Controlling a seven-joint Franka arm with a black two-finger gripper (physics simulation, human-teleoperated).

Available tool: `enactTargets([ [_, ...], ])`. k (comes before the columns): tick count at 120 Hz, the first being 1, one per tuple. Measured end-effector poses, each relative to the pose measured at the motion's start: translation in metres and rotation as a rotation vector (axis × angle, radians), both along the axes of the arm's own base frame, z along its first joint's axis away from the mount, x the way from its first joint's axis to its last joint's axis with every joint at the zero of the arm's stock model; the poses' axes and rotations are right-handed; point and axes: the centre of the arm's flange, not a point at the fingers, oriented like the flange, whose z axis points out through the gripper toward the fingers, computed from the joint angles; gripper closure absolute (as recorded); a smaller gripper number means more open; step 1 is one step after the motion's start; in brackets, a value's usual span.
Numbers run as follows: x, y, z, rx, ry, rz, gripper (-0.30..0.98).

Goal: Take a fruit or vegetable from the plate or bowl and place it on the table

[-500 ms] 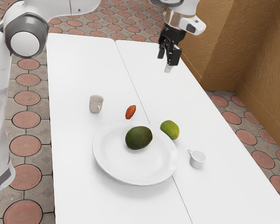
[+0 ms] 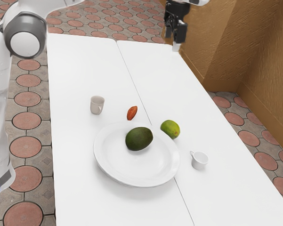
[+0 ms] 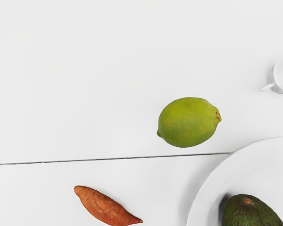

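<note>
green lime (image 2: 170,128), sweet potato (image 2: 132,113) on table (image 2: 84,66); dark avocado (image 2: 139,139) on plate (image 2: 136,172)

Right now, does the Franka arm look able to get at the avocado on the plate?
Probably yes: the avocado sits alone and uncovered on the plate, and nothing tall seems to stand between it and the gripper.

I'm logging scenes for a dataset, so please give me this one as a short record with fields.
surface: white table with a seam
dish: white plate
on the dish: avocado
off the dish: green lime and orange-brown sweet potato, both on the table
cups: beige mug, small white cup
lime and plate: apart
gripper: raised above the table
</note>
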Motion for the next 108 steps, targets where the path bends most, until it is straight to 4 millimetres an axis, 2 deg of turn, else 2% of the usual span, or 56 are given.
enactTargets([
  [6,-0.016,0.003,0.025,-0.001,-0.025,0.006,0.0],
  [13,-0.023,0.001,0.032,-0.002,-0.011,0.009,0.0],
  [26,-0.029,-0.004,0.028,-0.008,0.032,0.008,0.0],
  [42,-0.032,-0.021,0.024,-0.042,0.069,-0.027,0.0],
  [51,-0.031,-0.027,0.014,-0.017,0.099,-0.037,0.0],
  [56,-0.039,-0.034,0.008,-0.003,0.123,-0.048,0.0],
  [60,-0.056,-0.039,0.004,0.011,0.14,-0.055,0.0],
  [66,-0.087,-0.045,-0.007,0.03,0.156,-0.064,0.0],
  [72,-0.095,-0.051,-0.019,0.042,0.159,-0.075,0.0],
  [94,-0.056,-0.073,-0.114,0.005,0.258,-0.122,0.0],
  [100,-0.045,-0.088,-0.137,-0.005,0.272,-0.15,0.0],
  [108,-0.041,-0.117,-0.151,-0.024,0.263,-0.199,0.0],
])
